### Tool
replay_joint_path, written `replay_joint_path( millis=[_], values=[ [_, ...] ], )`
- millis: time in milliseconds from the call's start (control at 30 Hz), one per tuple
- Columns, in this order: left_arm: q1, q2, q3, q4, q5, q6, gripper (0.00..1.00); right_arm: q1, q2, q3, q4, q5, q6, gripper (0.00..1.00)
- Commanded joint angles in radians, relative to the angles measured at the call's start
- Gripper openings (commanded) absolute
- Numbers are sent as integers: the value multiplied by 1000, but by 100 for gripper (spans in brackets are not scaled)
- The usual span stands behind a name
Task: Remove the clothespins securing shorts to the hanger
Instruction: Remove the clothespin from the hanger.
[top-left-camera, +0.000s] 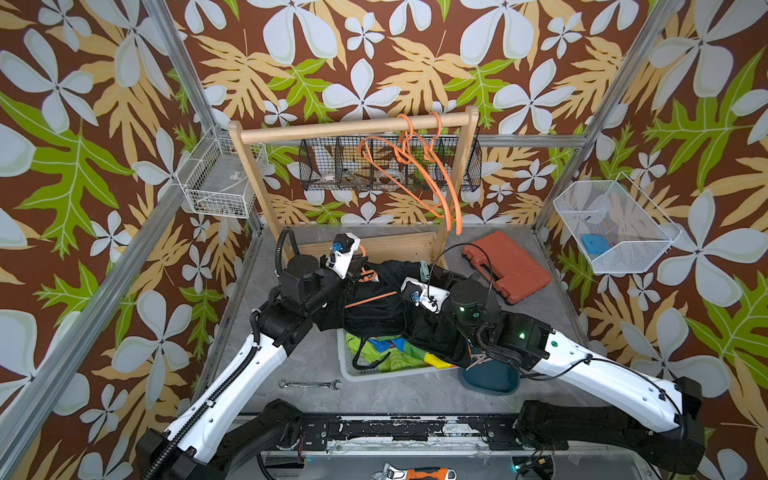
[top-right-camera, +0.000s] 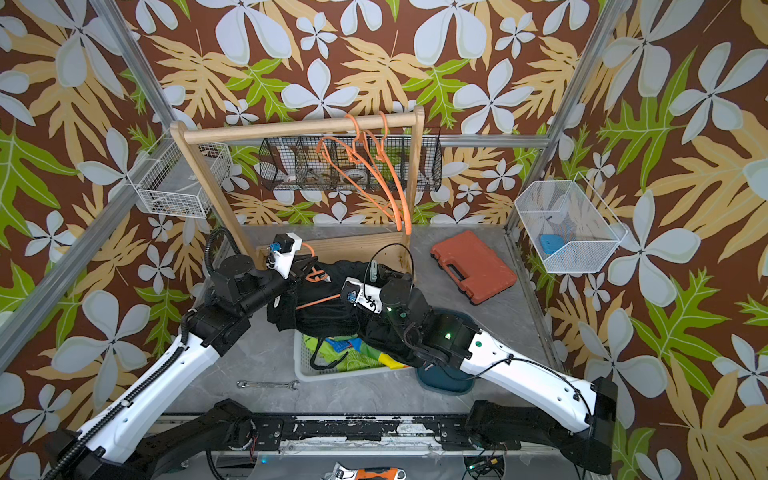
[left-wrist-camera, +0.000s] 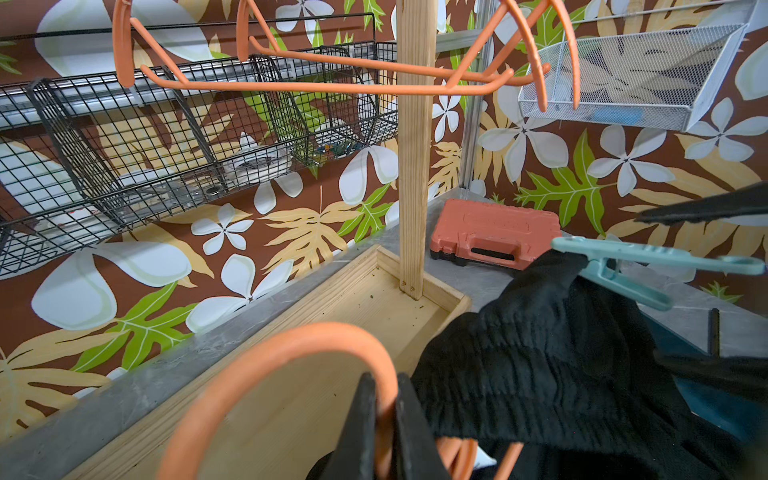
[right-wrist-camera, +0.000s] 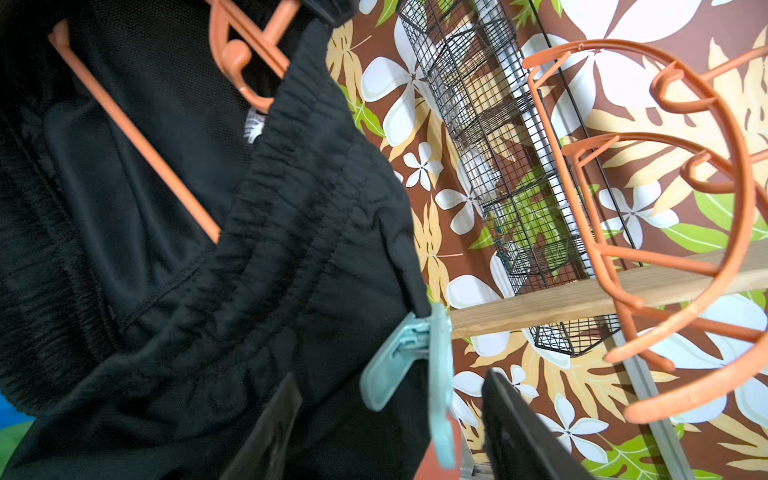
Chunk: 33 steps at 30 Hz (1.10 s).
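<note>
Clothespin (right-wrist-camera: 415, 357), mint plastic, slim V-shaped: clipped on the gathered elastic waistband of black shorts (right-wrist-camera: 249, 249) above the grey worktop (top-left-camera: 299, 361); straddled by right hand (right-wrist-camera: 390, 378), fingers apart, ungripped. Orange plastic hanger (left-wrist-camera: 291, 340), curved hook: clamped in left hand (left-wrist-camera: 384, 399).

The left gripper (left-wrist-camera: 383, 401) has its dark fingers (left-wrist-camera: 357, 428) closed tight on the curved hook of an orange hanger (left-wrist-camera: 266, 353). Just beside them are the black shorts (left-wrist-camera: 540, 374), their gathered waistband showing, with a mint clothespin (left-wrist-camera: 615, 266) clipped on their far edge. Beyond stands a wooden rack (left-wrist-camera: 413, 166) in its tray base, and an orange case (left-wrist-camera: 494, 232) lies on the grey table (left-wrist-camera: 490, 282). Spare hangers (left-wrist-camera: 332, 87) hang in front of a black wire basket (left-wrist-camera: 166, 137) and a white mesh basket (left-wrist-camera: 623, 91).
</note>
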Motion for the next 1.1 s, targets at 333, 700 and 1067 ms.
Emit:
replay_joint_path(
  millis=[333, 700, 1067],
  values=[
    [2, 1, 11, 30, 19, -17, 0, -34, 31, 37, 9, -53, -20, 53],
    [1, 1, 10, 32, 22, -16, 0, -51, 50, 40, 2, -79, -9, 40],
    [5, -1, 8, 36, 21, -16, 0, -62, 54, 41, -7, -87, 4, 24]
  ],
)
